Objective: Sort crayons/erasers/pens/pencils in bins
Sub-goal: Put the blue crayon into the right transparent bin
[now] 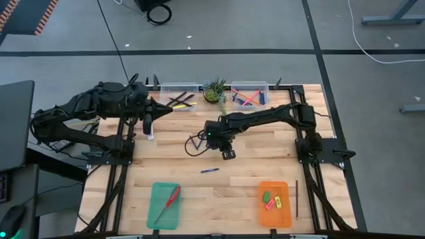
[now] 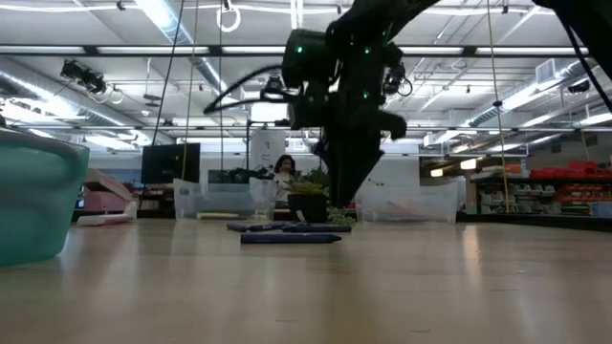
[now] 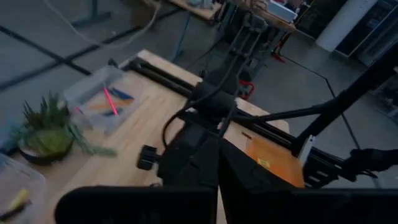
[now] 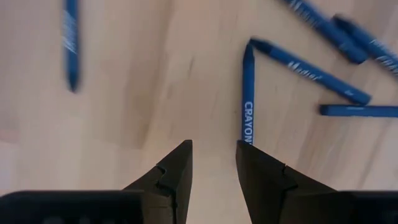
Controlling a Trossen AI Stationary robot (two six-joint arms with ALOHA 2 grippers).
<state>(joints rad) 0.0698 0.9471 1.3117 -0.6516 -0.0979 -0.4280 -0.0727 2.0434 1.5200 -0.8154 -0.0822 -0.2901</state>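
Right gripper (image 4: 213,163) low over mid-bench, fingers parted, nothing held, tips just beside a blue crayon (image 4: 248,93); more crayons scattered near. Left gripper (image 1: 149,126) closed, empty, up by the far-left bin (image 1: 178,87). Erasers (image 1: 272,200) in orange tray (image 1: 261,214).

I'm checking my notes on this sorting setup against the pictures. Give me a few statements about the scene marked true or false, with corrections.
1. The right claw is open above the table, holding nothing. True.
2. The orange tray holds red-handled scissors. False: it holds small erasers; the scissors lie in the teal tray.
3. A small potted plant stands between the two clear tubs. True.
4. The blue sticks below the right claw are printed as crayons. True: one reads CRAYON.
5. The left claw is wide open over the teal tray. False: it is shut, at the table's far left, near a clear tub.
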